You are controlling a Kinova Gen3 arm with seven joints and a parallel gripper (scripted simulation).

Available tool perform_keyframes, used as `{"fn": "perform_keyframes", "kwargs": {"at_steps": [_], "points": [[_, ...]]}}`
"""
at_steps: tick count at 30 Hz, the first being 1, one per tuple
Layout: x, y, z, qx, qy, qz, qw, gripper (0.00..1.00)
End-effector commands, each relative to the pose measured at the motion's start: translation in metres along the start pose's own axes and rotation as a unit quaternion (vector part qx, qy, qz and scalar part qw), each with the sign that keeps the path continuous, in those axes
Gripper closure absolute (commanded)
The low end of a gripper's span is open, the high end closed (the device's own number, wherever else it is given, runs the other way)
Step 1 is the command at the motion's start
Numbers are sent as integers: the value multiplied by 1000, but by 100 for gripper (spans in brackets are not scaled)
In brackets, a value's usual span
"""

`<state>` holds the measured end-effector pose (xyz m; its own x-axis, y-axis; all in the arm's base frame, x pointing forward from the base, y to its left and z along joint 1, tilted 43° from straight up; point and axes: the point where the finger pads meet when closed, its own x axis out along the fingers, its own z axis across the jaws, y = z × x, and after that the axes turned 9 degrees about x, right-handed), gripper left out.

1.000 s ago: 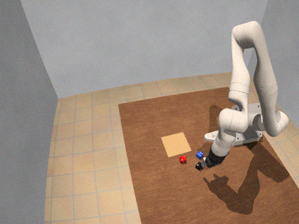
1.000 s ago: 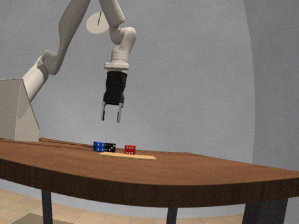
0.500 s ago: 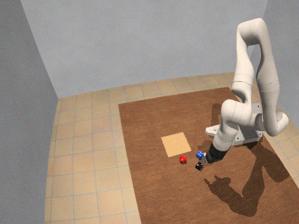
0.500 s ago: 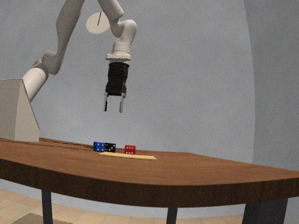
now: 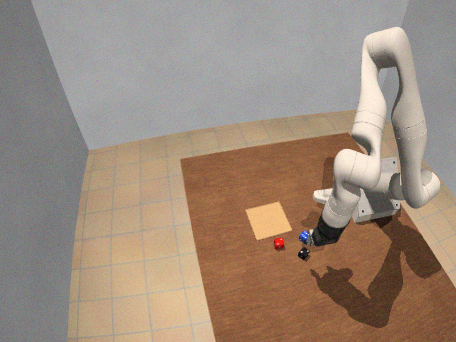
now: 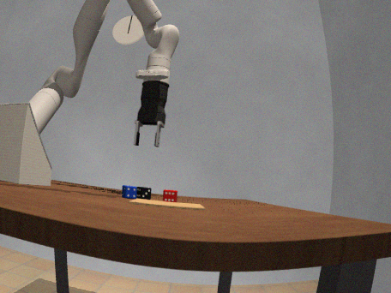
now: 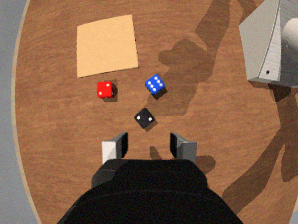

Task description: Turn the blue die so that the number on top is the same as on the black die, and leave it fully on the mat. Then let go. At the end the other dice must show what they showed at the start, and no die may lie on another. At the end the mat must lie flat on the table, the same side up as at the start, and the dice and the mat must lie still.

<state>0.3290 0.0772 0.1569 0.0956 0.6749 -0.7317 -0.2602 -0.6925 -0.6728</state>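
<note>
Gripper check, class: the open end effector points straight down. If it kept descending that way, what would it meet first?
Probably the black die, which lies just ahead of the open end effector in the wrist view. Depth is unclear; it may instead reach bare table just beside it.

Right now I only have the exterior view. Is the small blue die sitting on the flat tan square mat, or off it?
Observer: Off it. The top view shows the blue die on bare wood beside the tan mat, with a gap between them.
Operator: Is the open gripper lined up over it?
Observer: Not quite. In the wrist view the black die sits just ahead of the gripper, while the blue die lies farther ahead and slightly right.
Operator: And the red die?
Observer: The red die is also off the mat, on the wood by its near edge.
</note>
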Motion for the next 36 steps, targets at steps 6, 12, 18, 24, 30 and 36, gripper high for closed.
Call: {"fn": "perform_keyframes", "kwargs": {"at_steps": [6, 12, 18, 24, 30, 36], "points": [[0, 40, -5, 186, 3, 2, 983, 0], [0, 69, -5, 330, 4, 1, 944, 0], [1, 87, -4, 421, 4, -1, 907, 0], [1, 92, -4, 445, 4, -2, 895, 0], [1, 92, -4, 445, 4, -2, 895, 0], [1, 92, -4, 445, 4, -2, 895, 0]]}}
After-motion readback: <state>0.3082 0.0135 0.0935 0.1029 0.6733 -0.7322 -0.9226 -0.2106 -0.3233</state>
